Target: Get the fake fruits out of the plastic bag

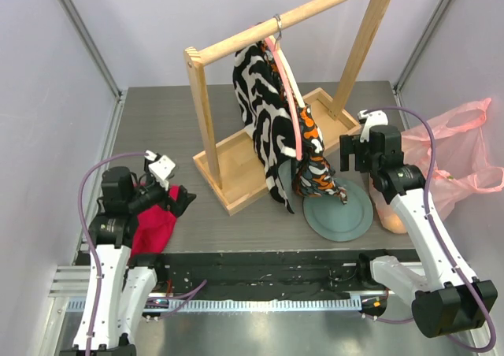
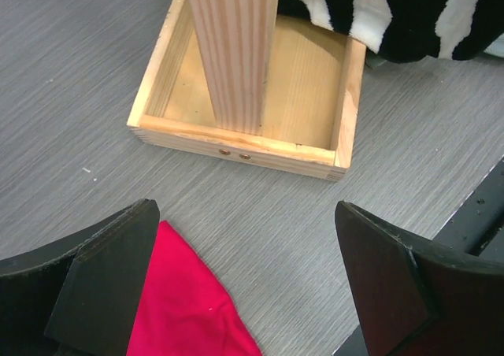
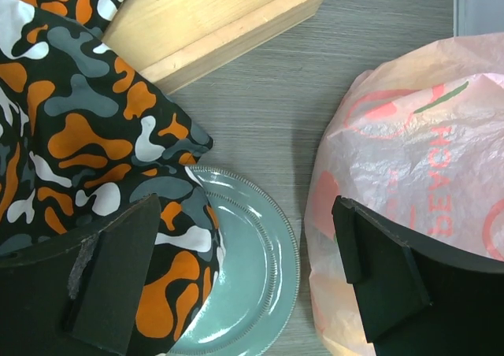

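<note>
The translucent pink plastic bag lies at the right edge of the table, its handle loops toward the back. It also shows in the right wrist view. An orange-yellow round shape shows through its near end; the other fake fruits are hidden inside. My right gripper is open and empty, above the gap between the grey-green plate and the bag. My left gripper is open and empty at the far left, over the corner of a red cloth.
A wooden rack with a tray base stands mid-table; its near corner shows in the left wrist view. An orange-black-white garment hangs from its rail and drapes onto the plate. Walls enclose the table.
</note>
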Controlling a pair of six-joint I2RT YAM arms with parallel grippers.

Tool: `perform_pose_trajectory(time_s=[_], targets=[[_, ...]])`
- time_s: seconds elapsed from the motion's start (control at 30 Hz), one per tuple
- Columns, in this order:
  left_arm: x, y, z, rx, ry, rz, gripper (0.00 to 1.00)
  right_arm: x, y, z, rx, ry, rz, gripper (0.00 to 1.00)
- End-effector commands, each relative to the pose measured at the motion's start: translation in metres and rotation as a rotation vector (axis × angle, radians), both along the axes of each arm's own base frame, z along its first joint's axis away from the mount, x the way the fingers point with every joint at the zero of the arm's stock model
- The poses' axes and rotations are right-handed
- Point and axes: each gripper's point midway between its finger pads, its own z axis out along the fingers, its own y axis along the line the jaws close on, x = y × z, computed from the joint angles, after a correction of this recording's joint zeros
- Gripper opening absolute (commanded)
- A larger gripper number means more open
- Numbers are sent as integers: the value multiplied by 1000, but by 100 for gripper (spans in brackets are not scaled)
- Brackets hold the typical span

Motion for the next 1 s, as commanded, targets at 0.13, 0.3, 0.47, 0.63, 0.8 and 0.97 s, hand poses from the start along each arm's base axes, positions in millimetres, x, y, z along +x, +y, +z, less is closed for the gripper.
perform_pose_trajectory(time_s=[0.13, 0.3, 0.47, 0.63, 0.8, 0.97], targets=[[-16, -30, -38, 89, 25, -230, 100, -4, 22, -10, -47, 27, 230, 99], [-30, -58, -64, 215, 32, -404, 97, -14, 48, -14, -35, 52, 449, 93], [-38, -97, -73, 292, -51, -570, 92, -8, 48, -15, -34, 75, 438, 92], [-40, -133, -77, 325, -87, -632, 83, -7, 44, -16, -49, 83, 425, 92], [-10, -156, -68, 301, -150, -483, 86, -15, 40, -14, -51, 67, 398, 92], [19, -168, -102, 415, -74, -441, 74, -24, 37, -16, -38, 76, 376, 92]])
